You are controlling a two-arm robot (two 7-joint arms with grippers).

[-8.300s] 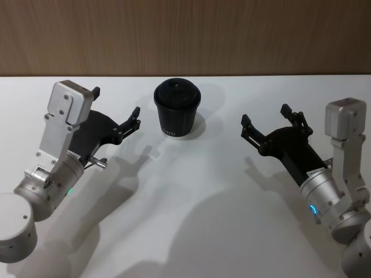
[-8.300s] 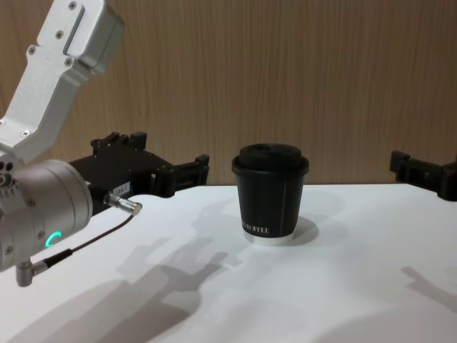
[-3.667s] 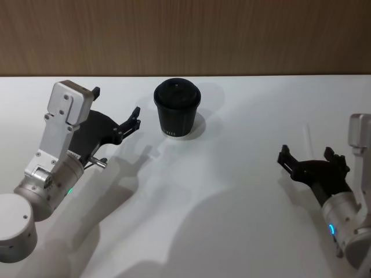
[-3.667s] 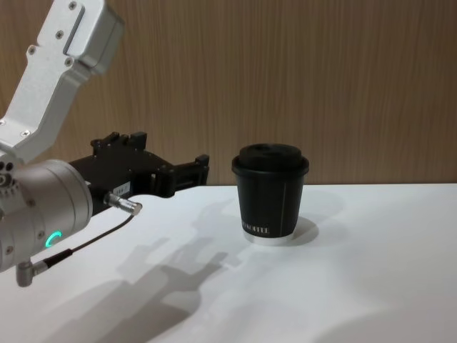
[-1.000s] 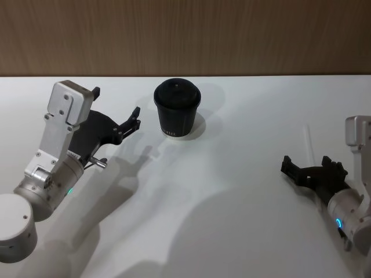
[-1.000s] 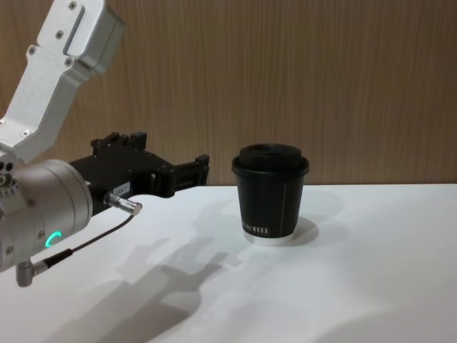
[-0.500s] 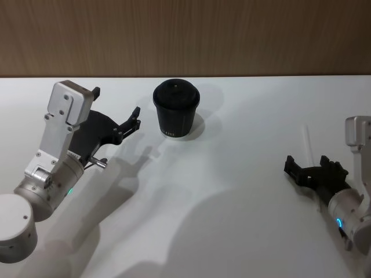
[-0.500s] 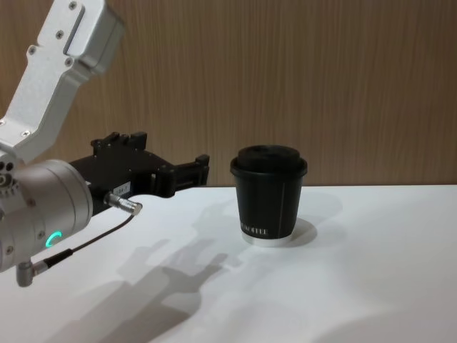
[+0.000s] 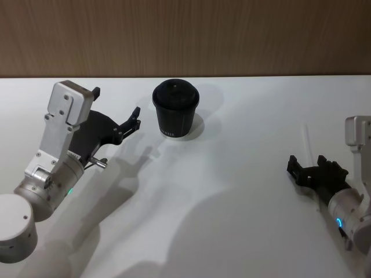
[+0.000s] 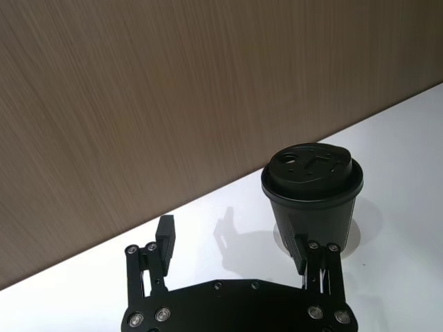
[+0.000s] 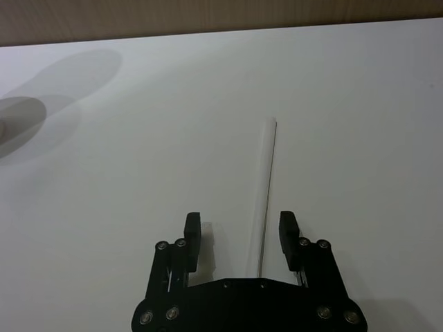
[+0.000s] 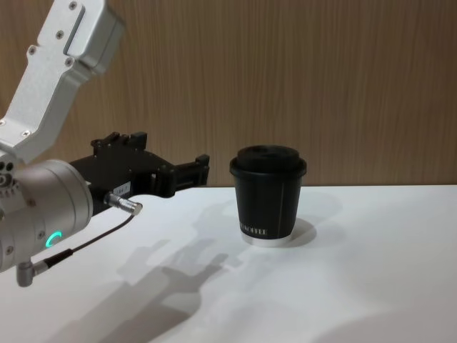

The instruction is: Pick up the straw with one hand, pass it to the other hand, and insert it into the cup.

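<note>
The black lidded cup [image 9: 175,109] stands upright at the back middle of the white table; it also shows in the chest view [image 12: 268,200] and the left wrist view [image 10: 311,190]. The thin white straw [image 9: 309,139] lies flat on the table at the right. My right gripper [image 9: 309,167] is low over the straw's middle and open. In the right wrist view the straw [image 11: 266,187] runs between the fingers of that gripper [image 11: 241,232], closer to one finger, and I cannot tell if they touch. My left gripper [image 9: 116,103] hovers open just left of the cup.
A brown wood-grain wall [image 9: 185,35] runs behind the table's far edge. The wide white tabletop [image 9: 220,197] stretches between the two arms. The left arm's silver wrist [image 12: 36,214] with a green light sits large at the near left.
My right gripper has drawn back from mid-table to the right side and settled lower over the straw, its fingers beginning to close in the last second. The left arm has not moved.
</note>
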